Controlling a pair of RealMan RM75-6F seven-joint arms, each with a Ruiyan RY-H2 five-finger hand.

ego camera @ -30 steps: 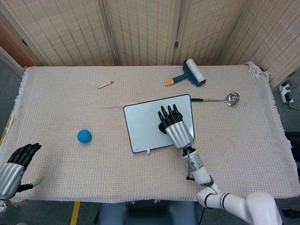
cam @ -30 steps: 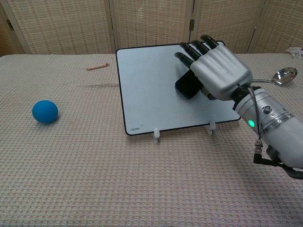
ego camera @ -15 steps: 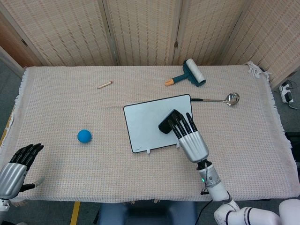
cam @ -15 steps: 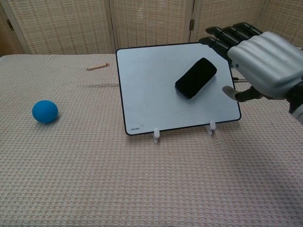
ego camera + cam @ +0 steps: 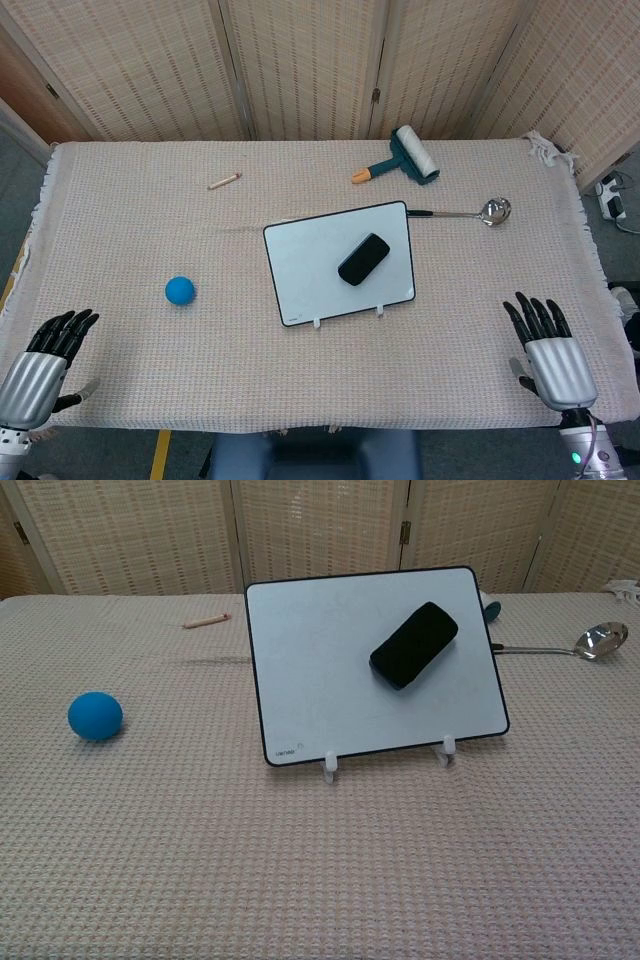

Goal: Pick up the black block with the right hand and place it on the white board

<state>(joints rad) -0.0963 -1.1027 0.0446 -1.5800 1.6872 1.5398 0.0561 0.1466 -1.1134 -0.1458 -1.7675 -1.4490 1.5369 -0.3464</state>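
Note:
The black block (image 5: 364,259) (image 5: 413,645) lies on the right half of the white board (image 5: 305,270) (image 5: 320,660), with nothing touching it. My right hand (image 5: 553,357) hangs over the table's front right corner, fingers spread and empty, well away from the board. My left hand (image 5: 40,366) is at the front left edge, fingers apart and holding nothing. Neither hand shows in the chest view.
A blue ball (image 5: 180,290) (image 5: 95,715) sits left of the board. A pencil stub (image 5: 224,181) lies at the back left. A lint roller (image 5: 404,158) and a metal spoon (image 5: 480,211) lie behind and right of the board.
My right hand has let go of the black block and drawn back from the board to the front right corner. The block stays on the board. The left hand barely moved.

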